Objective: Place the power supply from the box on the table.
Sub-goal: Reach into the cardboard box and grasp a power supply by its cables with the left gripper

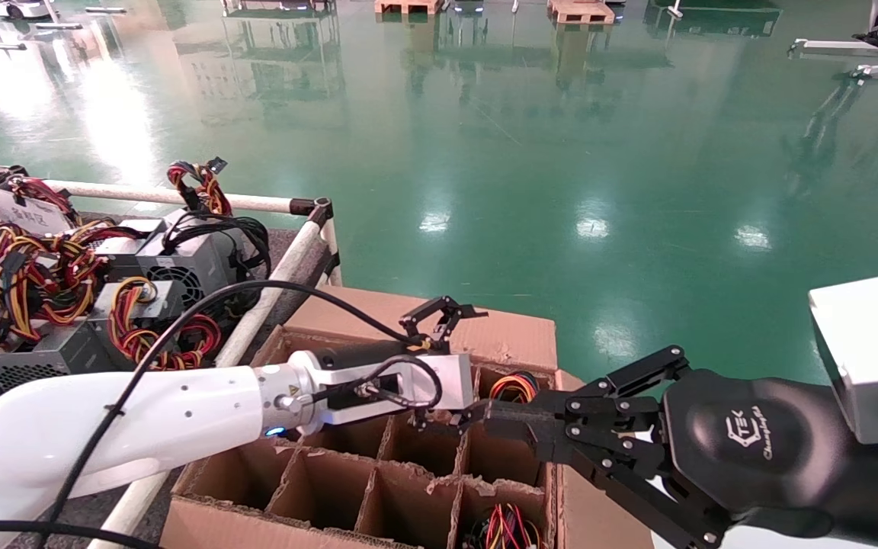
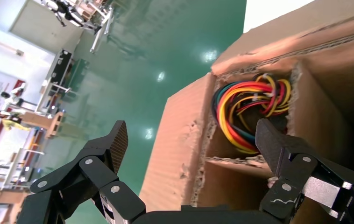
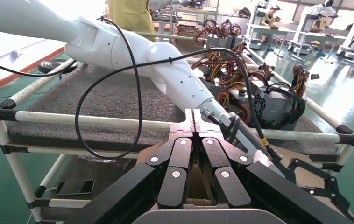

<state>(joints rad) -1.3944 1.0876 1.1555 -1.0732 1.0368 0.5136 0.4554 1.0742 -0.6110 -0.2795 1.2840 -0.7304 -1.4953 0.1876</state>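
The power supply (image 2: 252, 112) sits deep in a cell at the far right corner of the box (image 1: 500, 335); only its looped red, yellow, orange and black wires show above the ragged divider, and the metal body is hidden below them. In the left wrist view the left gripper (image 2: 191, 140) hangs above that cell with its fingers spread wide and nothing between them: one finger (image 2: 271, 140) is over the cell's near wall, touching or just short of the wire loop, while the other (image 2: 116, 144) is outside the box wall, over the green floor.

As I judge it, the step in hand is the reach into the cell. Done well, the gripper would shift inward so both fingers clear the outer wall and the divider, then go straight down past the wires to close on the metal body, not on the loop alone, which could slip or snag the cardboard.

The right gripper (image 1: 500, 419) reaches in from the box's right edge, its fingers pressed together on nothing and raised above the box.

The tabletop (image 3: 109, 100), to the box's left, carries other units crowded at its far end; its near end is bare felt.
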